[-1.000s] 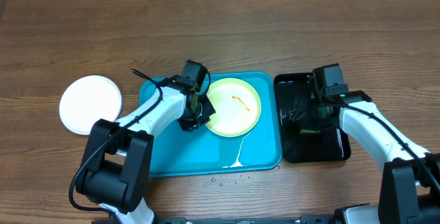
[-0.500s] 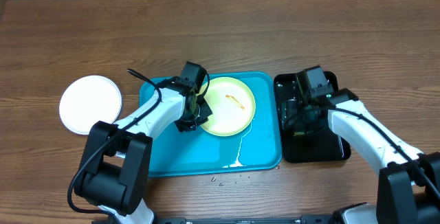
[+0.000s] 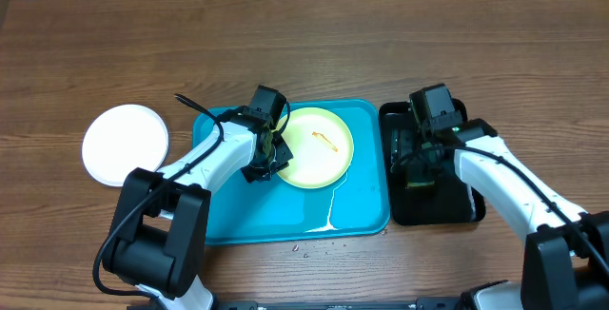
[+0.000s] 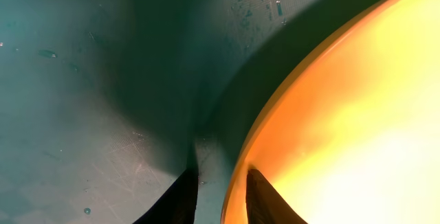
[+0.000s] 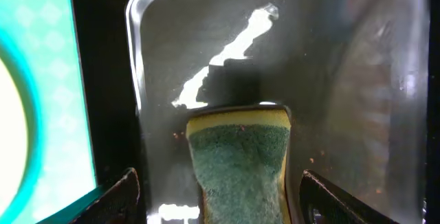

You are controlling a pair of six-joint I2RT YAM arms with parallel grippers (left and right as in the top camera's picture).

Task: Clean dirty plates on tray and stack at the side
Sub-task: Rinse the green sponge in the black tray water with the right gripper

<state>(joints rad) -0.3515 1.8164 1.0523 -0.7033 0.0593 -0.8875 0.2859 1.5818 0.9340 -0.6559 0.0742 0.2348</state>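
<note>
The pale yellow-green plate (image 3: 316, 148) lies on the turquoise tray (image 3: 238, 215) with an orange-brown smear (image 3: 326, 139) on it. My left gripper (image 3: 269, 156) is part open around the plate's left rim. In the left wrist view the rim (image 4: 237, 176) runs between the two dark fingers of the gripper (image 4: 223, 203), with the plate (image 4: 357, 114) on the right and the tray (image 4: 82, 114) on the left. A white plate (image 3: 126, 145) lies on the table left of the tray. My right gripper (image 3: 419, 163) is wide open above a green-and-yellow sponge (image 5: 239, 162).
The sponge lies in a glossy black tray (image 3: 457, 210) right of the turquoise tray, wet inside (image 5: 220, 52). A pale liquid streak (image 3: 329, 217) lies on the turquoise tray's front. Small droplets (image 3: 314, 246) dot the wooden table in front of it.
My left gripper has drawn the yellow-green plate a little to the left on the tray. My right arm has turned a little over the black tray.
</note>
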